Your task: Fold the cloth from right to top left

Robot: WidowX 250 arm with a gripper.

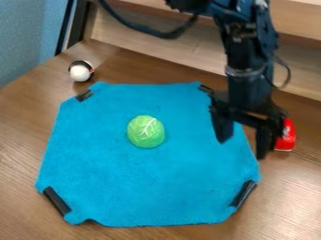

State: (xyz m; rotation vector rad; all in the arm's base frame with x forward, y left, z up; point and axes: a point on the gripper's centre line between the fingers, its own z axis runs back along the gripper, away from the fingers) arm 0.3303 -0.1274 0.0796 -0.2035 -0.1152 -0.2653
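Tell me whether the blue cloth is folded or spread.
Spread: the cloth lies out wide, with no flap visible over its face and the green toy on top.

Black arm (248, 70) hangs down, pincer (242, 148) pointing downward, its 2 fingers (222, 125) spread apart

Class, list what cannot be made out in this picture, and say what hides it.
All in the camera view:
- Left side of the red object: behind the gripper.
- Part of the right edge of the cloth: behind the gripper.
- Anything under the cloth: covered by it.
- Upper end of the arm: cut off by the top edge.
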